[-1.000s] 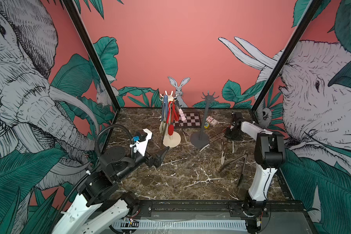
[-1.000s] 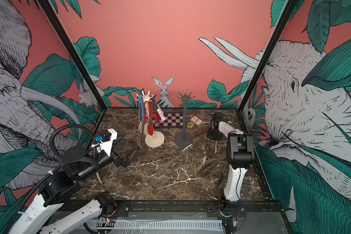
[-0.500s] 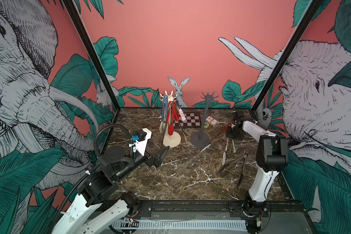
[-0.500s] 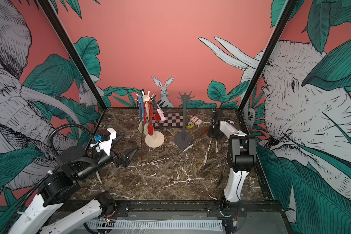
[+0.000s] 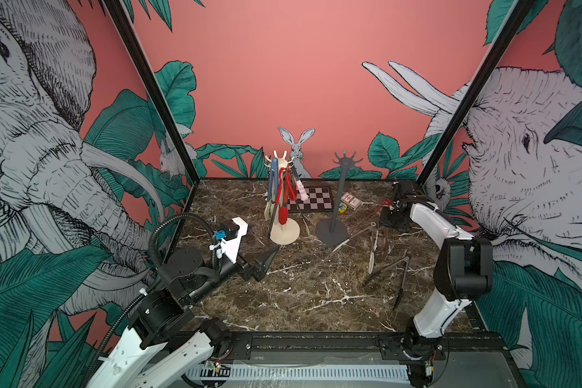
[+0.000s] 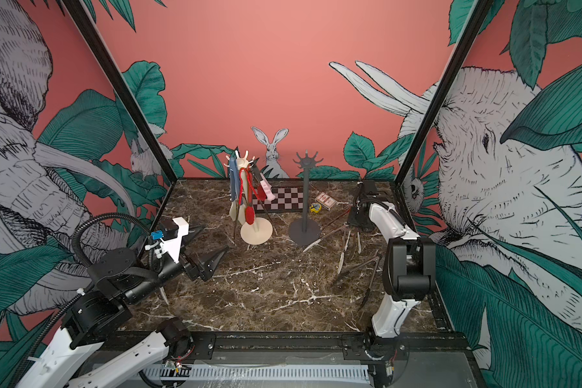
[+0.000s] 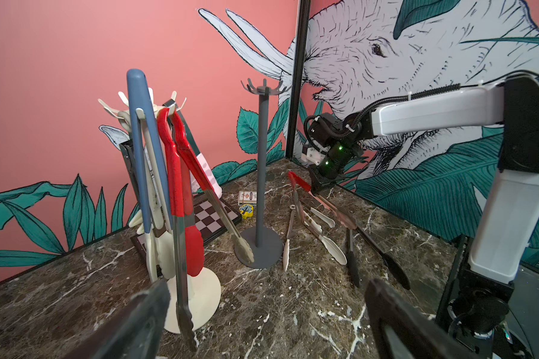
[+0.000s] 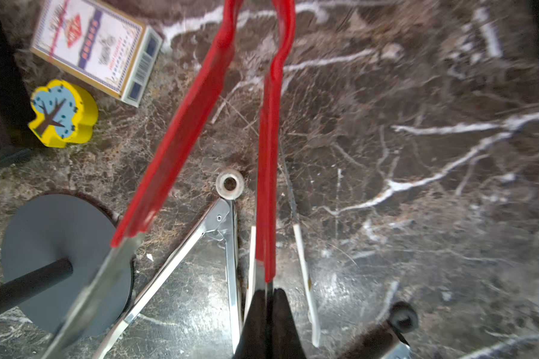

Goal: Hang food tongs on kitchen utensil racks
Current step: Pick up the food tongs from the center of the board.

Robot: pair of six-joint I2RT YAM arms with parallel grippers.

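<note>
1. My left gripper (image 6: 215, 239) hovers at 8 o'clock over the brown veined marble table (image 5: 299, 302). Its jaws are spread wide with nothing between them, exactly where they were a second ago.
2. At 4 o'clock the dark metal tongs with black tips (image 5: 386, 270) lie flat in a V, unmoved.
3. Just beyond them, at 3 o'clock, the cream-tipped metal tongs (image 7: 329, 245) rest on the marble.
4. At 2 o'clock my right gripper (image 8: 268, 295) is pinched tight on one arm of the red-handled metal tongs (image 7: 298, 183), just where the red sleeve ends. The hinge end is raised, and the free arm slants down toward the grey base. Since a second ago my right elbow has swung toward 4 o'clock, while the wrist has barely shifted.
5. The dark grey pole rack with a hook crown (image 5: 338, 198) stands upright at 1 o'clock.
6. The cream-white pole rack (image 5: 289, 231) at 11 o'clock carries the hanging blue, red and pink-tipped tongs (image 7: 173, 161), as before.
7. The black-and-white checkered board (image 5: 316, 198) lies at 12 o'clock.
</note>
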